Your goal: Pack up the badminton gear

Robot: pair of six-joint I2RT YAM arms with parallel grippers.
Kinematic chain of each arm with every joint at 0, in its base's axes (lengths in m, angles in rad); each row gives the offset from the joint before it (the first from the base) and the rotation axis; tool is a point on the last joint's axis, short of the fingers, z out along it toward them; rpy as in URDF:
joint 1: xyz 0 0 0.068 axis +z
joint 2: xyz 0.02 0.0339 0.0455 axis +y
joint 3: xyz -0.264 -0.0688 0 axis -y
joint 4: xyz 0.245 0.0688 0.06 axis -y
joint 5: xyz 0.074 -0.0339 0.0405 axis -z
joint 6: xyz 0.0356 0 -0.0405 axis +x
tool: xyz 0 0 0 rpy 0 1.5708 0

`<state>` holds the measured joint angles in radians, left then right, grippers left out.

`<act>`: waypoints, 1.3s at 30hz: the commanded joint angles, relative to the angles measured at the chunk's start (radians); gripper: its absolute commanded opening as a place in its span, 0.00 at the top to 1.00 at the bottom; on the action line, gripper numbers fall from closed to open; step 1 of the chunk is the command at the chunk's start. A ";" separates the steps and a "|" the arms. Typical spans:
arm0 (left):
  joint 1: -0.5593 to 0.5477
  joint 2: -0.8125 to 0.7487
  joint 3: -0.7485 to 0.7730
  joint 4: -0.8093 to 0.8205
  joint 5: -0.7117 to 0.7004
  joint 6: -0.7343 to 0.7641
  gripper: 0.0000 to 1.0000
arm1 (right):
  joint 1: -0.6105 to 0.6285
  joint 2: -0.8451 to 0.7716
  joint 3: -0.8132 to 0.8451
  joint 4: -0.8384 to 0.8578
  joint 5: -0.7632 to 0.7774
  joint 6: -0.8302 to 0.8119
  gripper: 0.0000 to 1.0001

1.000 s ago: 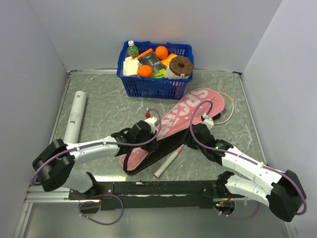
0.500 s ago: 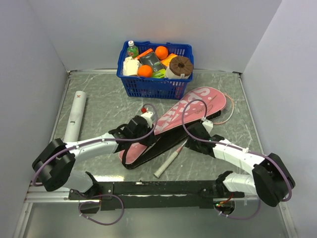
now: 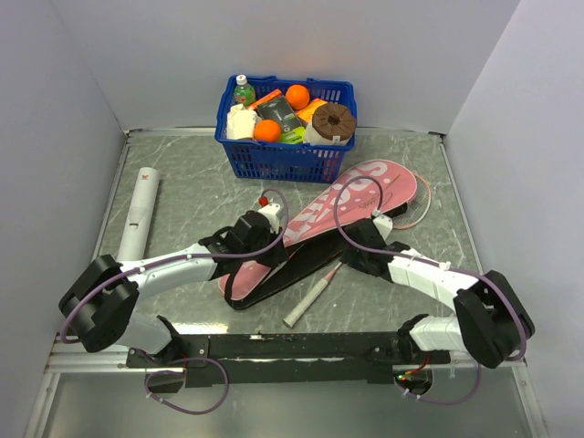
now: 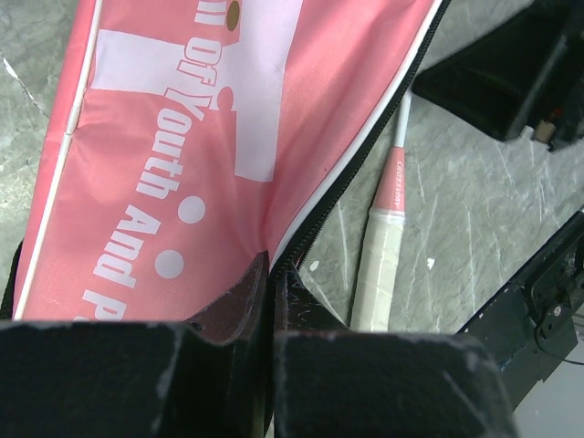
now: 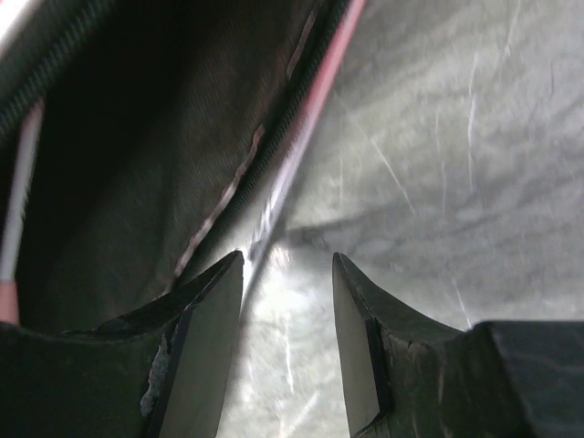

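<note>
1. lying diagonally on the grey marbled table, the large pink racket-shaped fabric cover with a black edge is stretching from the middle toward the far right.
2. the left tool is clenching the cover's pink flap right beside the black zipper, near its narrow end.
3. the right tool is hanging released, its jaws standing apart low over the table at the cover's open dark rim and gripping nothing.
4. the thin racket's white-and-pink wrapped handle is resting on the table just beside the cover, with its shaft running along the zipper edge.
5. a round racket head is showing past the cover's wide end.
6. the long white tube is lying along the table's left side, well apart from the cover.
7. the blue plastic basket of groceries is standing at the far edge, near the cover's wide end.
</note>
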<state>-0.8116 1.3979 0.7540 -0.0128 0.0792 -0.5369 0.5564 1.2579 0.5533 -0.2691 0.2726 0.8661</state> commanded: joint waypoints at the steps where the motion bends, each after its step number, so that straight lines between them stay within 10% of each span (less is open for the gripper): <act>1: 0.009 -0.016 0.038 0.085 0.010 -0.008 0.99 | -0.026 0.061 0.075 0.033 0.017 -0.004 0.49; 8: 0.012 -0.016 0.033 0.085 0.013 -0.003 0.99 | -0.030 0.181 0.125 -0.002 0.014 -0.002 0.52; 15: 0.020 -0.010 0.024 0.103 0.027 -0.005 0.99 | -0.029 0.184 0.067 0.024 -0.075 -0.022 1.00; 31: 0.025 0.013 0.027 0.135 0.054 -0.003 0.99 | 0.026 -0.336 -0.030 -0.277 -0.151 0.028 1.00; 39: 0.025 0.023 0.030 0.152 0.080 -0.005 0.99 | 0.284 -0.520 -0.179 -0.421 -0.118 0.260 1.00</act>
<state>-0.7948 1.4220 0.7544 0.0494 0.1307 -0.5365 0.7288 0.8089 0.4465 -0.6083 0.1612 0.9813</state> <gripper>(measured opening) 0.057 0.023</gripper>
